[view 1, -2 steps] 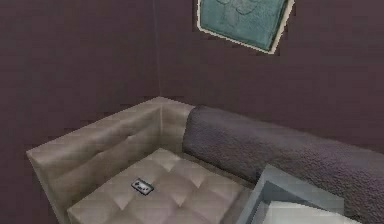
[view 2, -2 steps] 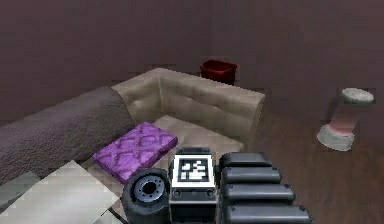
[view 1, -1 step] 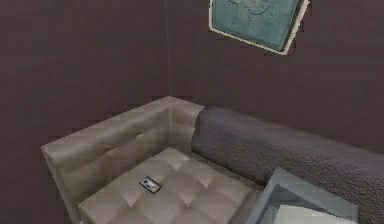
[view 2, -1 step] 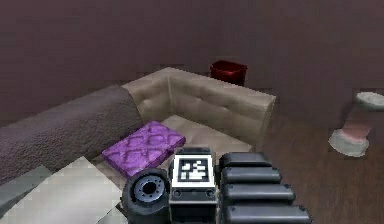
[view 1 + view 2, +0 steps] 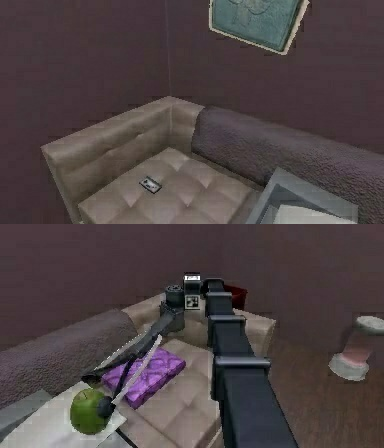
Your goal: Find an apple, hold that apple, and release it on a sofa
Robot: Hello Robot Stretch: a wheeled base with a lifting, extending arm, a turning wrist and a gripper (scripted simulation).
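Big beige sofa [image 5: 110, 145] fills the corner, and that's the drop spot, so the robot has drawn up right alongside it. The dark arm [image 5: 240, 374] runs out over the seat toward twelve o'clock in the arm side view. A grey throw [image 5: 60, 349] drapes the sofa's back at nine o'clock, with a purple cushion [image 5: 145, 374] lying flat on the seat just beside the arm.

Up on the wall at one o'clock in the forward view hangs a teal picture [image 5: 255, 22]. It carries no words I can read.

Now the hand [image 5: 112, 382]: its fingers slant down toward seven o'clock, right at the green apple [image 5: 90, 411]. The apple looks to be resting on a pale sheet [image 5: 118, 421] on the sofa, so I can't tell whether the hand has hold of it, or how the fingers are set. I'd judge this is the release stage.

The white squares [image 5: 192, 282] at the wrist bear black marks, not writing. A small dark gadget [image 5: 151, 184] lies on the seat.
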